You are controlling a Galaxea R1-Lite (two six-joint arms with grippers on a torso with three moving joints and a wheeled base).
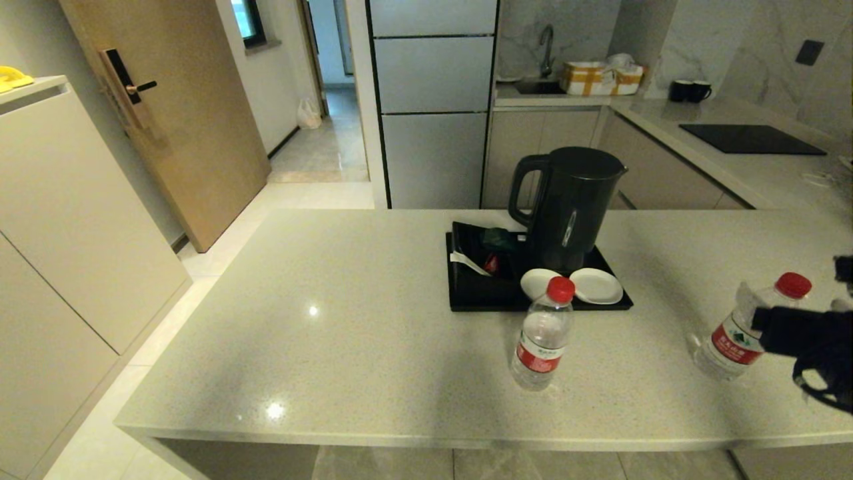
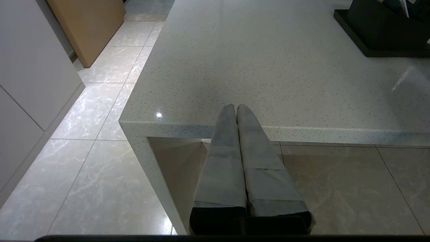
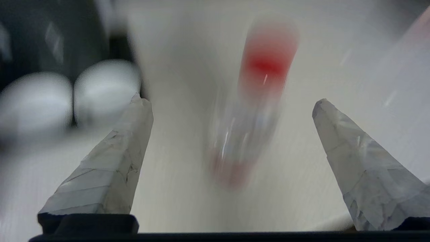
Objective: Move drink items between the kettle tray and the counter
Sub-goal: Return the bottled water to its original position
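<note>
Red-capped bottles (image 1: 543, 333) (image 1: 736, 337) are both standing on the counter (image 1: 346, 333), off the tray (image 1: 466, 300); right gripper (image 3: 231, 104) is gaping empty beside one, left gripper (image 2: 236, 109) sitting closed.

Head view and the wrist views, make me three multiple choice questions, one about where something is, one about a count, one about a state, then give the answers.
1. Where do the two water bottles stand?
A. on the kettle tray
B. on the counter
C. on the floor

2. How many white round coasters lie on the tray?
A. one
B. two
C. four

3. How is the right gripper?
A. open, holding nothing
B. shut on a bottle
C. shut on the kettle

Answers:
1 B: one bottle and the other bottle stand upright on the counter, in front of the kettle tray.
2 B: two coasters lie before the kettle.
3 A: the right gripper has its fingers wide apart with nothing between them.
</note>
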